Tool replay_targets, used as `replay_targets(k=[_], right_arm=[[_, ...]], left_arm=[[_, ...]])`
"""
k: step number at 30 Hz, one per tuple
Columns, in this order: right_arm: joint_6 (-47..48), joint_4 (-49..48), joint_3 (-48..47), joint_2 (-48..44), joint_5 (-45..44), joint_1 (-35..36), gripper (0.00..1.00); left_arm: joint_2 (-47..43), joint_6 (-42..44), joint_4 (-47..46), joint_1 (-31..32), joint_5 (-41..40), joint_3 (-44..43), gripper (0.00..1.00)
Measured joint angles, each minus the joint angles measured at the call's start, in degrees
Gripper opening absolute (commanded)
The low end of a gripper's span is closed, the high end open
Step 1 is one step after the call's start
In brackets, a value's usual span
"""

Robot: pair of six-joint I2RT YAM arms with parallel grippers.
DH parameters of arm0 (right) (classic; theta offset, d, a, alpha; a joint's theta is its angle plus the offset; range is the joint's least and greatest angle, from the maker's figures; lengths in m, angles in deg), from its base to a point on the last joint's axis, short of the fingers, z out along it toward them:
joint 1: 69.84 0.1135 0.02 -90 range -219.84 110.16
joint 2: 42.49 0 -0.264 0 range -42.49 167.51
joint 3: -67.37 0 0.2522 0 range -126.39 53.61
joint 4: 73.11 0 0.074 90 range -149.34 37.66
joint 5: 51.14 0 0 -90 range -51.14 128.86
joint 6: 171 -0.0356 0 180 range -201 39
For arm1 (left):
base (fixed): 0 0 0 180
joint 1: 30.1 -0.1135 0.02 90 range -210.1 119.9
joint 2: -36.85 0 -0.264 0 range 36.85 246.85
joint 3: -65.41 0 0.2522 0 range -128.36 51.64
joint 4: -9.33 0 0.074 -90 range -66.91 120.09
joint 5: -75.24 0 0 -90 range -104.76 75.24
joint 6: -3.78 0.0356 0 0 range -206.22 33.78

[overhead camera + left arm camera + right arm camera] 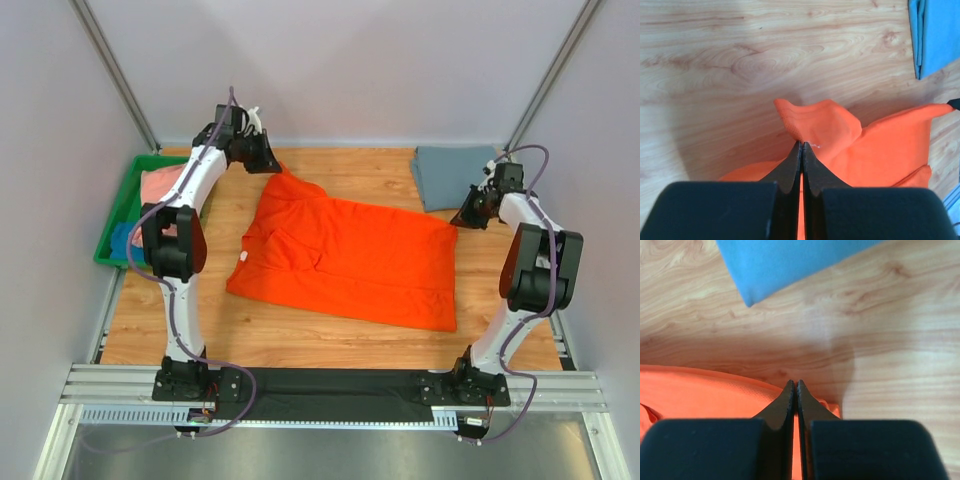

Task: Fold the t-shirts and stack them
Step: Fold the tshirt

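Note:
The bright orange t-shirt [350, 258] lies spread across the middle of the table. My left gripper [262, 158] is shut on its far left sleeve [817, 122], pinching the cloth. My right gripper [468, 213] is shut on the shirt's far right corner [715, 390]. The slate grey-blue t-shirt [452, 175] lies folded at the far right, also seen in the right wrist view [785, 262] and the left wrist view [937, 35]. The salmon pink t-shirt [160, 185] and the blue one [122, 240] lie in the tray.
A green plastic tray [112, 215] stands at the far left edge. Grey walls enclose the table on three sides. The arm bases sit on a metal rail [330, 385] at the near edge.

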Motion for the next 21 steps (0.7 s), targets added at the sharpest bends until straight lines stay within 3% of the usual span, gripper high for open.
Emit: replay_targets(k=[21], right_arm=[[-2.56,-0.17,18.71,-22.25,-9.18,3.82,0.00]], left_arm=[[-17.18,7.17,2.45,-0.42,-2.93,25.44,0.00]])
